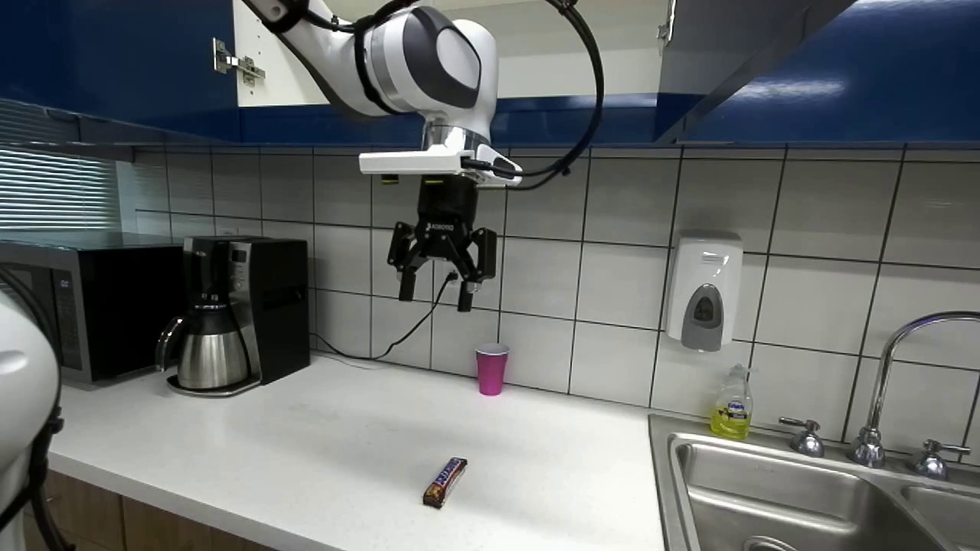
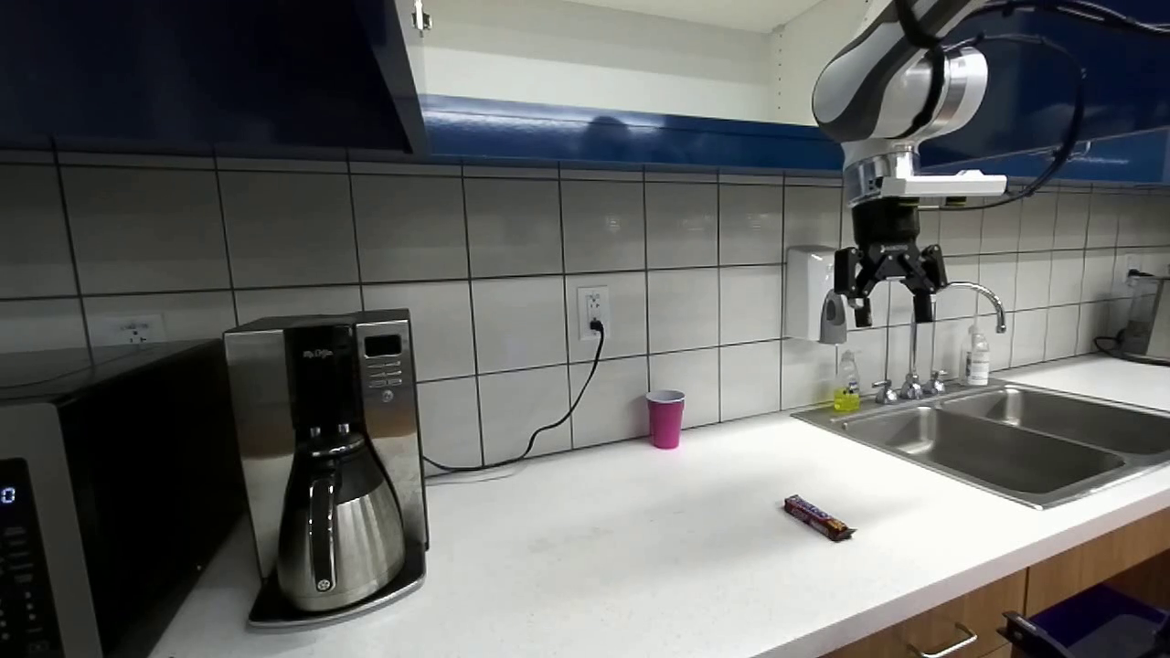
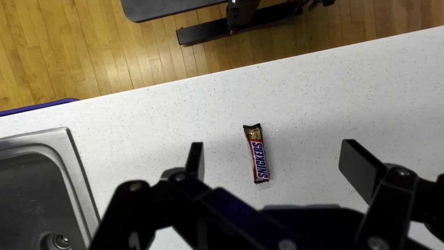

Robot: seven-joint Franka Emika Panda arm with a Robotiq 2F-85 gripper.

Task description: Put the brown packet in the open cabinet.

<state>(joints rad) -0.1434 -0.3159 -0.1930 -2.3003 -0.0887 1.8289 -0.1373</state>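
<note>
The brown packet (image 1: 445,482) lies flat on the white counter in both exterior views (image 2: 818,518). In the wrist view the packet (image 3: 257,154) shows its SNICKERS print and a tan patch at one end. My gripper (image 1: 436,292) is open and empty, pointing down high above the counter; it also shows in an exterior view (image 2: 893,311). In the wrist view the fingers (image 3: 274,156) stand wide apart, with the packet below between them, untouched. The open cabinet (image 1: 543,73) is overhead, with white interior and dark blue doors; it also shows in an exterior view (image 2: 594,64). Its upper part is cut off.
A pink cup (image 1: 491,371) stands by the tiled wall. A coffee maker (image 1: 279,306) and a microwave (image 1: 126,306) stand at one end of the counter. A steel sink (image 1: 664,467), a soap bottle (image 1: 731,413) and a wall dispenser (image 1: 704,283) are at the other.
</note>
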